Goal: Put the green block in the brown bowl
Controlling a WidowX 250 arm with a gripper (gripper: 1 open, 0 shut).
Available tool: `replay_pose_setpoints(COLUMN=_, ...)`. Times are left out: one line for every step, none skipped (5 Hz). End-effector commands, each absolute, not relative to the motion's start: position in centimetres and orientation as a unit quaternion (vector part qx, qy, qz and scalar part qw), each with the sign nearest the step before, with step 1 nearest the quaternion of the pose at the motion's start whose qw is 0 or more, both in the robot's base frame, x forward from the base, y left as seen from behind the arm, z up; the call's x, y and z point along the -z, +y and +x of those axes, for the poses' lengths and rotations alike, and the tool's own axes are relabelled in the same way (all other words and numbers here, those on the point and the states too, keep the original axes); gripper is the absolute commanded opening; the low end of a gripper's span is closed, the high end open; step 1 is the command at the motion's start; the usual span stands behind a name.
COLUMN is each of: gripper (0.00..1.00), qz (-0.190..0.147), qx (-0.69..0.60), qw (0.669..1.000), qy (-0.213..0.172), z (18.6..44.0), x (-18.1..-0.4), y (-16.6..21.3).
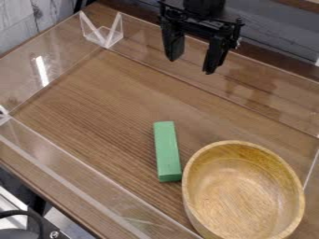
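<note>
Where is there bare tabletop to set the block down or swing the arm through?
Bare wood lies left of the green block out to the clear side wall, and between the block and the open gripper at the back. The front right is crowded: the brown bowl sits beside the block.

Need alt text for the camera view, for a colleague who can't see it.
A flat bright green block lies on the wooden table, just left of an empty light wooden bowl. The black gripper hangs open behind them, holding nothing.
</note>
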State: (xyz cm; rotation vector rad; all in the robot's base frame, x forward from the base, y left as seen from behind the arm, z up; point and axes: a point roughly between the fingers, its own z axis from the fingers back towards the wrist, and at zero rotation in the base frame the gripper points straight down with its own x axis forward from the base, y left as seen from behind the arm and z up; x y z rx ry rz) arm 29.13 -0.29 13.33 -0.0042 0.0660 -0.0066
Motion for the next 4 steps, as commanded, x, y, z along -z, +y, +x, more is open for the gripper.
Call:
replay_pose_setpoints(gripper=1.0, qz=-0.004, qx=-0.005, qw=0.999, qy=0.043, z=28.6, x=-12.5, y=-0.4)
replay_pose_setpoints(gripper=1.0, qz=-0.009, qx=-0.045, qw=0.998, qy=0.036, z=26.5, x=-12.1, y=-0.8)
replay_pose_setpoints(gripper=1.0, qz=-0.012, qx=-0.063, qw=0.997, qy=0.035, z=25.7, x=-11.7, y=-1.0)
replay_pose_setpoints(gripper=1.0, qz=-0.014, qx=-0.073, qw=0.997, qy=0.036, z=25.0, x=-11.3, y=-1.1)
